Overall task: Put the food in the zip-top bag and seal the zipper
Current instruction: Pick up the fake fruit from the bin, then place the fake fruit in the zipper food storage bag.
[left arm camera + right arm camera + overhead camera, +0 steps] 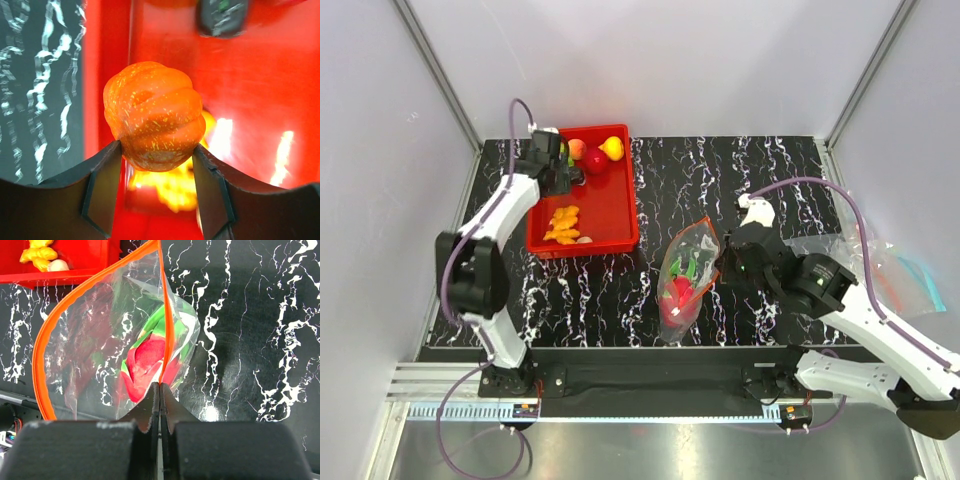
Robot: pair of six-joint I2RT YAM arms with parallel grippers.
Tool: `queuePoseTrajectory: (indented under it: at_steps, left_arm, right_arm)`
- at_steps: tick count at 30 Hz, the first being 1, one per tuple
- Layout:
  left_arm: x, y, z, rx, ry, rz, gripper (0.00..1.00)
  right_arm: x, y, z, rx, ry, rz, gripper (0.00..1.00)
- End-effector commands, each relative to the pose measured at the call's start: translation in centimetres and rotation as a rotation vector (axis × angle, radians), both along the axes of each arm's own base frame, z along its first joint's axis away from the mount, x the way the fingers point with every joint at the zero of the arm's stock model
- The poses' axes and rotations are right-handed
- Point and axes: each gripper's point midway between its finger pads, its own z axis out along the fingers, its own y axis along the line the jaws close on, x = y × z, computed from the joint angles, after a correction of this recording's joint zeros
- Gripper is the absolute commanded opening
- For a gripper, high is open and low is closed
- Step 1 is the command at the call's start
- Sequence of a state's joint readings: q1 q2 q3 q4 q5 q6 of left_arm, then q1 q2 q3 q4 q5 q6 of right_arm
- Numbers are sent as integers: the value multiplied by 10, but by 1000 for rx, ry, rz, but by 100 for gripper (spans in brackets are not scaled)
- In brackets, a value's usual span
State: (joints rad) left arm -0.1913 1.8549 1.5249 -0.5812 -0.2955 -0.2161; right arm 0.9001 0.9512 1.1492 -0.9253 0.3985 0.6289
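Left gripper [157, 156]: fingers flank orange toy pumpkin [155, 115] above red tray [260, 100], firm hold unclear; glossy round skin could squirt out. Right gripper [160, 395] pressed together, pinching zipper [42, 340] of zip-top bag [100, 340], mid-table; thin pinch slipping would collapse open mouth

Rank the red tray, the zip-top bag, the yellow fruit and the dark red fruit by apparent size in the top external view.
1. red tray
2. zip-top bag
3. dark red fruit and yellow fruit: these look about the same size, so I am not ranking one over the other.
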Motion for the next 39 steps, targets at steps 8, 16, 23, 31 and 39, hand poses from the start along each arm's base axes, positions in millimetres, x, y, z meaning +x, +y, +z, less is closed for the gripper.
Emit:
queuePoseTrajectory:
  at_steps: [8, 16, 23, 31, 39]
  left_arm:
    - [-85, -98, 162, -319, -380, -307, 38]
    - [-186, -198, 240, -611, -531, -664, 40]
    - [-231, -240, 255, -771, -479, -839, 35]
    - [-271, -276, 237, -833, -382, -945, 35]
    - [-283, -312, 199, -794, -230, -1001, 35]
  right_arm:
    - [10, 3, 14, 1, -33, -13, 0]
    - [12, -1, 32, 21, -55, -43, 0]
    - [8, -4, 42, 14, -32, -52, 0]
    - [5, -2, 41, 63, -38, -51, 0]
    - [7, -6, 42, 54, -53, -68, 0]
